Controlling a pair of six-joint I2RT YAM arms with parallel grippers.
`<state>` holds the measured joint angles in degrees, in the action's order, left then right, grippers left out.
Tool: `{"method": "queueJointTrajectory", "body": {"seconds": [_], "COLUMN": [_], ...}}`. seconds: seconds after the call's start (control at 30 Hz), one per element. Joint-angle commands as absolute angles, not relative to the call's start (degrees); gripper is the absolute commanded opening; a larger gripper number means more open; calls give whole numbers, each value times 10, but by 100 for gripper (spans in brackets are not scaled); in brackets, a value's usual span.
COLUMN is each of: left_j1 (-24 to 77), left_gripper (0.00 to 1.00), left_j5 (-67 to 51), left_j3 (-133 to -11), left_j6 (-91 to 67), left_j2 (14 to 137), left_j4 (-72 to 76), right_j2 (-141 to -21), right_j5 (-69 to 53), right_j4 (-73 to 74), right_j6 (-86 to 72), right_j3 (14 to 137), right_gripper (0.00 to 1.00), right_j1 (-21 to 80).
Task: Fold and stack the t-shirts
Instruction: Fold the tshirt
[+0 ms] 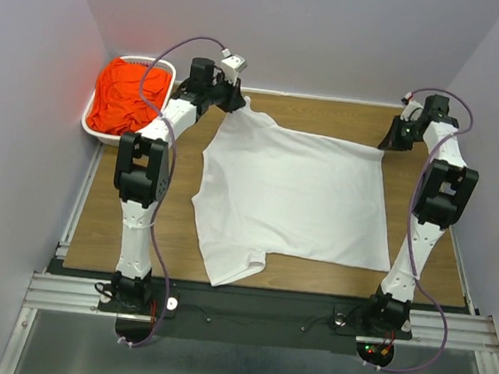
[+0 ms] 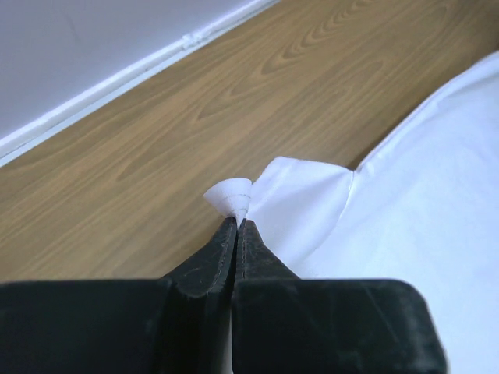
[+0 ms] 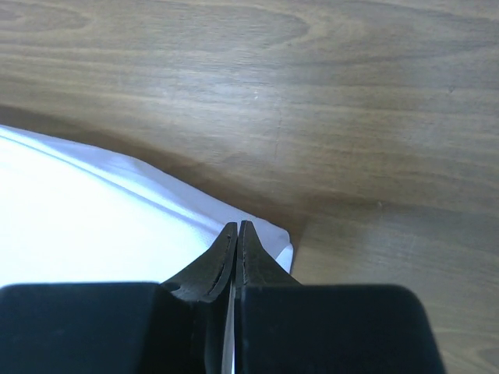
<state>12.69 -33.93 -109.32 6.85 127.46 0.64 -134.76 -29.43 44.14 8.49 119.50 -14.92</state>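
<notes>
The white t-shirt [image 1: 293,200] lies spread on the wooden table. My left gripper [image 1: 238,103] is shut on its far left corner; in the left wrist view a pinched tip of white cloth [image 2: 231,195] sticks out past the closed gripper [image 2: 237,222]. My right gripper [image 1: 396,138] is shut on the far right corner; in the right wrist view the white cloth [image 3: 93,210] passes between the closed gripper [image 3: 238,226]. The orange-red t-shirt [image 1: 130,94] lies crumpled in the basket at the far left.
The white slotted basket [image 1: 95,128] stands at the table's far left corner by the left wall. The back wall's base [image 2: 117,78] runs close behind the left gripper. Bare wooden table [image 1: 120,227] lies left of the shirt.
</notes>
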Motion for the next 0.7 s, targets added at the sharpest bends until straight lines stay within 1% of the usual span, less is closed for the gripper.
{"method": "queueJointTrajectory", "body": {"seconds": [0.0,0.03,0.13,0.43,0.67], "left_j1": [127,127,135,164,195], "left_gripper": [0,0,0,0,0], "left_j5": [-351,-351,-346,-317,-279], "left_j3": [-1012,-1012,-926,-734,-614], "left_j6": [129,136,170,249,284], "left_j2": [1188,1176,1131,993,953], "left_j4": [18,18,11,4,2], "right_j2": [-1278,-1272,-1256,-1205,-1202], "right_j5": [-310,-309,-303,-272,-264], "right_j4": [424,424,424,423,423], "right_j6": [121,126,148,219,249], "right_j3": [1168,1160,1122,1015,969], "right_gripper": [1,1,1,1,1], "right_j1": [-148,-148,-148,-153,-153]}}
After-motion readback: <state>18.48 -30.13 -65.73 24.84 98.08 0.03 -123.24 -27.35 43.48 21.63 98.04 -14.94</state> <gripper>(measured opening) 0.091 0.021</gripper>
